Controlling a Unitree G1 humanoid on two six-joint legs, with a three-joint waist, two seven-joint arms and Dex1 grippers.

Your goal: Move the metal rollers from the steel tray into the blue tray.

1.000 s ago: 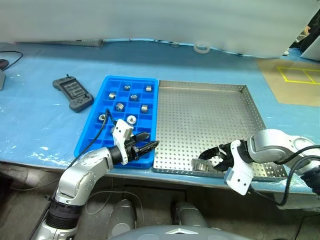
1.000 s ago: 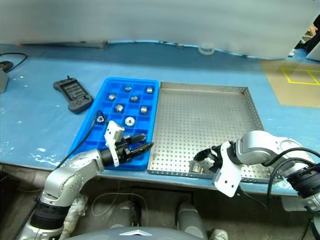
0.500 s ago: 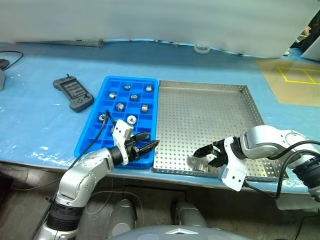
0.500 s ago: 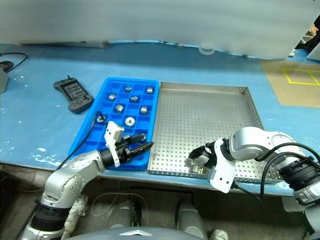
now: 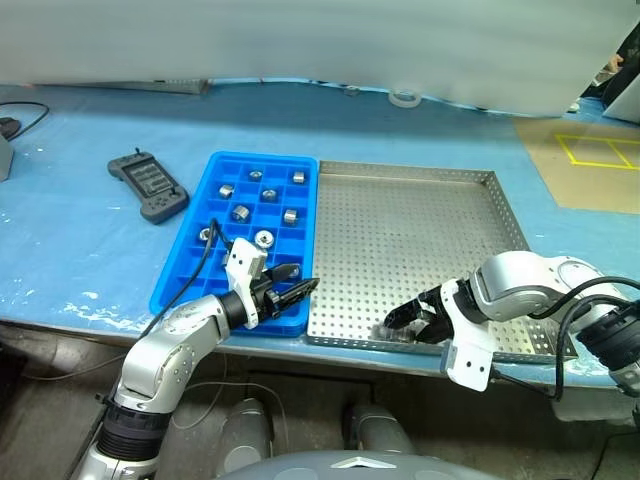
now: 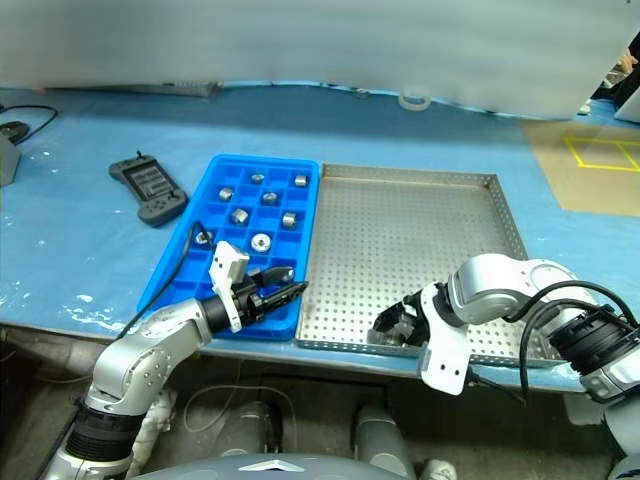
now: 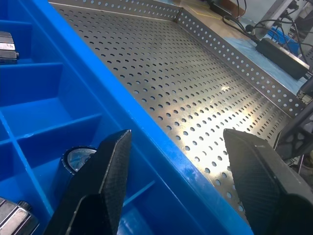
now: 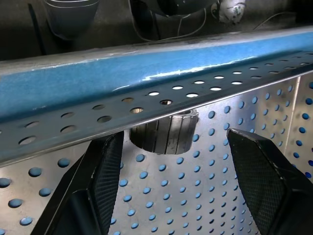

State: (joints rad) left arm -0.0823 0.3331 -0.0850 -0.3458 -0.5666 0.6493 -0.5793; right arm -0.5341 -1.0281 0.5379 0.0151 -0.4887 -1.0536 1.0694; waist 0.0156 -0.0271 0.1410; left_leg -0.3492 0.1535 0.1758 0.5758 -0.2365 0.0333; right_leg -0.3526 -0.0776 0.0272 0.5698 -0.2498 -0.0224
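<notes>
At six o'clock in the steel tray [image 5: 420,230], my right hand [image 8: 168,183], jaws apart, straddles the last roller [image 8: 164,132] against the rim; next I close, lift and carry it to the blue tray [image 5: 305,215] at nine o'clock.

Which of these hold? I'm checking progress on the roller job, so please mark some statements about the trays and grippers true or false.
1. One roller lies in the steel tray against its near rim. True.
2. The right gripper is shut on it. False: its fingers are open, either side of it.
3. The blue tray holds several rollers. True.
4. The left gripper carries a roller. False: it is open and empty.
</notes>
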